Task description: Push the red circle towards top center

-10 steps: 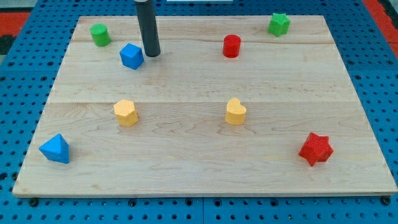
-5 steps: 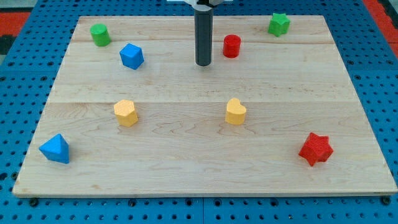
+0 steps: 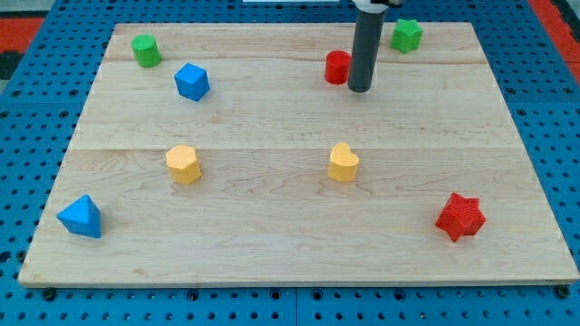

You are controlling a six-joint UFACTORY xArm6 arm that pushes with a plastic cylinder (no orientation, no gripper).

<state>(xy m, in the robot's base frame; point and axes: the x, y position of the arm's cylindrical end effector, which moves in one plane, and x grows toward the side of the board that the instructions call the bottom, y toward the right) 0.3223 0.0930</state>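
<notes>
Red circle: the small red cylindrical block (image 3: 337, 66) is sitting near the view's top of the pale wooden worktop (image 3: 272, 235), slightly to the right of centre.
My tip: the dark rod's lower end (image 3: 360, 89) is resting just to the view's right of the red circle, a touch lower, close to or touching it.
Fingers: I am carrying none, only the bare rod, so nothing is being grasped.
Key relation: the red circle is lying to the view's left of my tip, so I judge a leftward, slightly upward push is needed.
Neighbours: the green star block (image 3: 407, 34) is standing to the upper right; the yellow heart block (image 3: 343, 162) is lying well below.
</notes>
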